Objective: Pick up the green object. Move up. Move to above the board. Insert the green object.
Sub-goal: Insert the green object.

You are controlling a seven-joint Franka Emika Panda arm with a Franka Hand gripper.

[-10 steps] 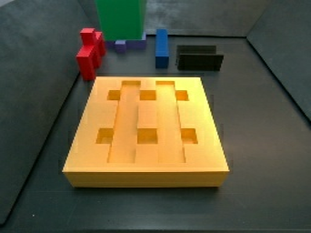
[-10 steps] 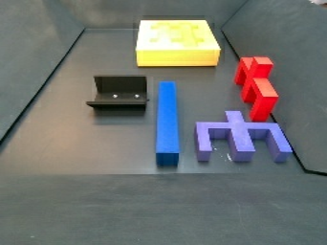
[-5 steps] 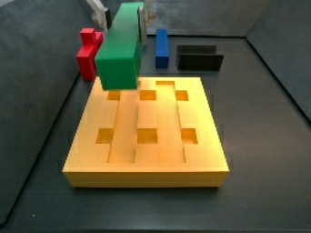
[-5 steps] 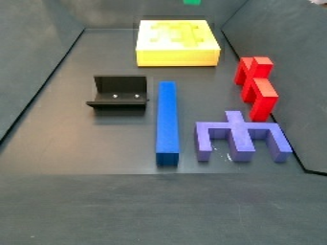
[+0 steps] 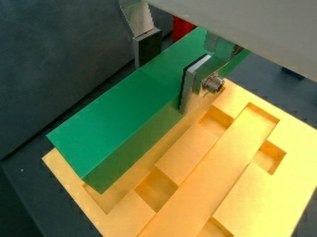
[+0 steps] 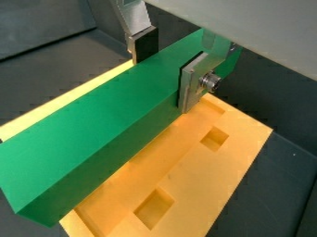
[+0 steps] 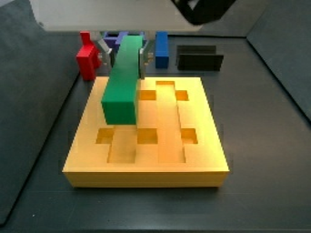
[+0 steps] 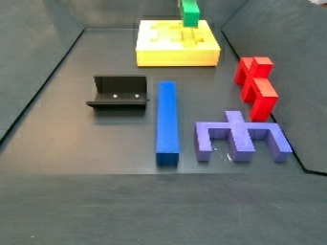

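Note:
My gripper (image 7: 129,56) is shut on the green object (image 7: 122,84), a long plain green bar. I hold it level, lengthwise, just above the left part of the board (image 7: 145,166), a big yellow-orange slab with grooves and square recesses. In both wrist views the silver fingers (image 5: 197,80) (image 6: 195,80) clamp the bar (image 5: 124,116) (image 6: 93,139) across its width, and the board (image 5: 235,180) (image 6: 186,180) lies below. In a side view the bar's end (image 8: 190,13) shows over the board (image 8: 173,59). I cannot tell whether the bar touches the board.
Behind the board stand a red stepped block (image 7: 87,55), a blue block (image 7: 161,45) and the dark fixture (image 7: 201,60). In a side view the fixture (image 8: 119,93), blue block (image 8: 166,120), red block (image 8: 259,86) and a purple comb-shaped piece (image 8: 240,137) lie on the grey floor.
The green object has come almost straight down over the board. It now shows at the top of the side view where it was out of frame.

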